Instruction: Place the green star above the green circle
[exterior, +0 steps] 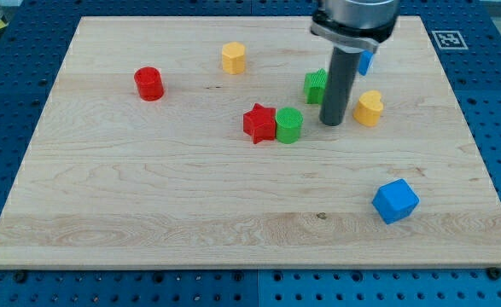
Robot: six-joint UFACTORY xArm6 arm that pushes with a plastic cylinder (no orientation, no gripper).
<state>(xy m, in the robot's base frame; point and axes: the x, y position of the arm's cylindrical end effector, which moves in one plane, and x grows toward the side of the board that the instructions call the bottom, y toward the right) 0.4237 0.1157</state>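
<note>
The green star (pixel 316 86) sits on the wooden board, partly hidden behind my rod, right of centre near the view's top. The green circle (pixel 289 124) lies below and left of it, touching the red star (pixel 259 123) on its left. My tip (pixel 332 122) rests on the board just below and right of the green star, and to the right of the green circle with a small gap between them.
A yellow heart (pixel 369 108) lies right of my tip. A yellow hexagon (pixel 233 58) is at upper centre, a red cylinder (pixel 148 83) at upper left, a blue cube (pixel 395 201) at lower right. A blue block (pixel 366 60) peeks from behind the rod. The board (pixel 148 213) ends near the frame edges.
</note>
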